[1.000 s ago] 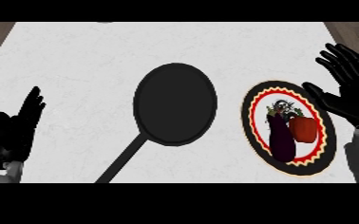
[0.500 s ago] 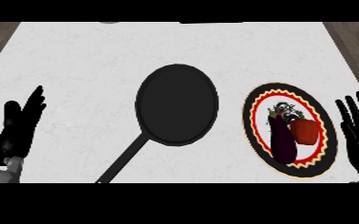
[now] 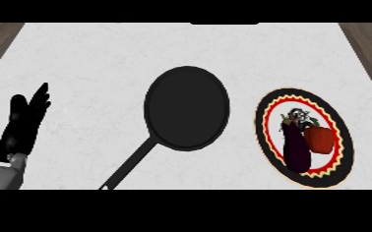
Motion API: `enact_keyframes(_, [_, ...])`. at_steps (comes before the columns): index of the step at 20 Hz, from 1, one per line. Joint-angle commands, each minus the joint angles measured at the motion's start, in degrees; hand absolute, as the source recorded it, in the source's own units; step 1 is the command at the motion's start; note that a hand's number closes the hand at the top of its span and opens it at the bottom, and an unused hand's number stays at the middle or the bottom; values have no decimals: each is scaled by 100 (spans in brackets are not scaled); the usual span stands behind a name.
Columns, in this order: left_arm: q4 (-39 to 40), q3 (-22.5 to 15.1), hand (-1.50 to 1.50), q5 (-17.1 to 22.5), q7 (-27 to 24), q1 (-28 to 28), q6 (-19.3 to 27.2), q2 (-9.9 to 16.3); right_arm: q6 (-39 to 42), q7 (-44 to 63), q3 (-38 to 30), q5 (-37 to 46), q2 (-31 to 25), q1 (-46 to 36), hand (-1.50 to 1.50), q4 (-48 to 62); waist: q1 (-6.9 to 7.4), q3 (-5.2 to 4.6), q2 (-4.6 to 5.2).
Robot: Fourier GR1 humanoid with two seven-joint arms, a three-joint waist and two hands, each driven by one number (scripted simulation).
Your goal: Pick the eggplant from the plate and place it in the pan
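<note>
The eggplant [image 3: 295, 146] lies on the plate [image 3: 270, 109] near the bench's [image 3: 94, 59] right edge, beside the empty pan [image 3: 187, 108]. The left hand [image 3: 23, 123] rests at the left edge, fingers straight and apart.

The eggplant [image 3: 295, 147] was dark purple and glossy, lying lengthwise on the plate [image 3: 270, 113] with its stem end toward twelve o'clock. It lay left of the plate's middle, just beside a red vegetable [image 3: 319, 139] at its three o'clock. The plate was round, black-rimmed with a red and yellow zigzag band. The pan [image 3: 187, 108], black and round, lay at the plate's nine o'clock, its handle [image 3: 131, 167] pointing toward seven o'clock.
</note>
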Motion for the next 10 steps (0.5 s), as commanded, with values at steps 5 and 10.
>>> enact_keyframes(5, [99, -53, 0, -126, 5, -134, -26, -237, 921, 527, 784, 1067, -1127, -577, -150, 205, 72, -2, 8])
enact_keyframes(10, [258, 255, 0, -15, 21, -233, -422, 12, 999, 747, 1349, 1750, -1133, -762, -150, -157, 15, -6, -8])
